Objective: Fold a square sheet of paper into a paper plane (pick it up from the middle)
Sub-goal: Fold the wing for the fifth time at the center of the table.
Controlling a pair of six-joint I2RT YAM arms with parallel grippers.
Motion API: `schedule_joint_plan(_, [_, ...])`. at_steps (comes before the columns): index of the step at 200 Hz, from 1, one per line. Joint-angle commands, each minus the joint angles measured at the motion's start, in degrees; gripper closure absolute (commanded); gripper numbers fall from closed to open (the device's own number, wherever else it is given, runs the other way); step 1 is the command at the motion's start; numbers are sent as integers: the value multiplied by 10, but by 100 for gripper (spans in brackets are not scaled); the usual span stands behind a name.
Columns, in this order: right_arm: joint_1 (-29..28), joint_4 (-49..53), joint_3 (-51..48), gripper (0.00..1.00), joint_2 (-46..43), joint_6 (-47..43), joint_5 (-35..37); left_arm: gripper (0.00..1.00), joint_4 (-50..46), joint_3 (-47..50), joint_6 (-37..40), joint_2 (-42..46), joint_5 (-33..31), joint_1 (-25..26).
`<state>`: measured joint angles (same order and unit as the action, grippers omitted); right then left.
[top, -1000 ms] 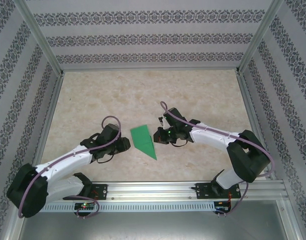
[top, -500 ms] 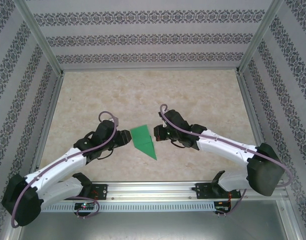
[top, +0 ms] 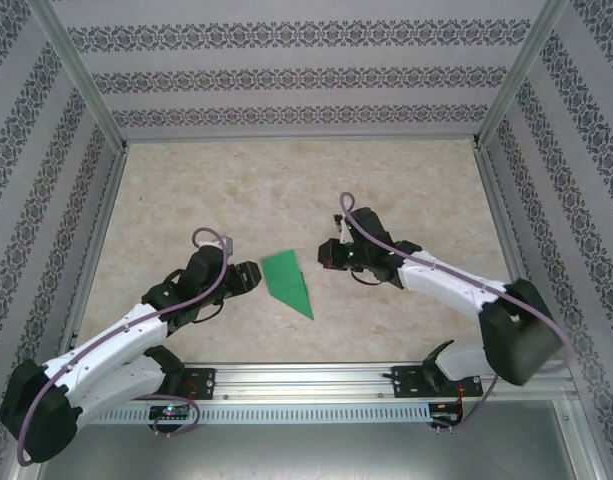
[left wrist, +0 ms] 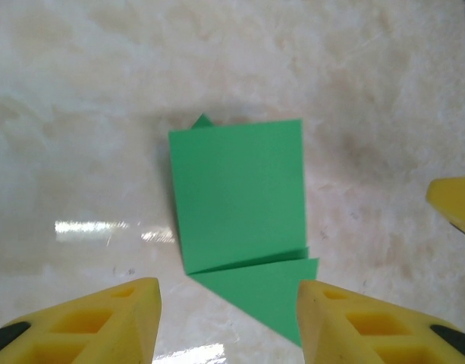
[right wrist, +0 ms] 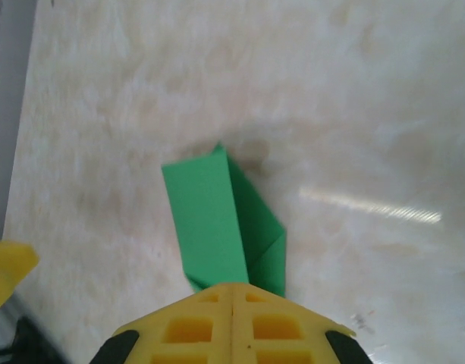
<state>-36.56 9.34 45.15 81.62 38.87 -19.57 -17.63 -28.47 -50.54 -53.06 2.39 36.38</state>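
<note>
**Folded green dart lies flat between my two grippers**

The paper plane [top: 288,280] is a bright green, layered wedge. Its blunt end faces 11 o'clock and its tip 5 o'clock. It lies flat on the table [top: 236,190], a little toward 6 o'clock from centre. My left gripper [top: 254,277] is just beside it at 9 o'clock, fingers apart and holding nothing. My right gripper [top: 324,256] is near its 2 o'clock, fingers pressed together and empty. Bare tabletop runs wide toward 12 o'clock, and the metal rail [top: 316,378] lies close at 6 o'clock.
</note>
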Motion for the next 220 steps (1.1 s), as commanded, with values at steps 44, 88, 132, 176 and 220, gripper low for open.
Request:
schedule_joint_plan(44, [-42, -41, 8, 100, 56, 14, -129, 49, 65, 8, -56, -68, 30, -5])
schedule_joint_plan(88, [-46, -22, 16, 100, 97, -3, -145, 48, 59, -6, -57, -106, 37, -6])
schedule_joint_plan(132, [-36, -31, 24, 100, 137, -11, -145, 48, 71, -10, -58, -135, 54, -6])
schedule_joint_plan(176, [-13, -64, 1, 100, 170, -11, -156, 48, 80, -25, -50, -165, 70, -5])
schedule_joint_plan(220, [7, -93, -19, 100, 197, -12, -172, 48, 89, -33, -49, -198, 85, -6])
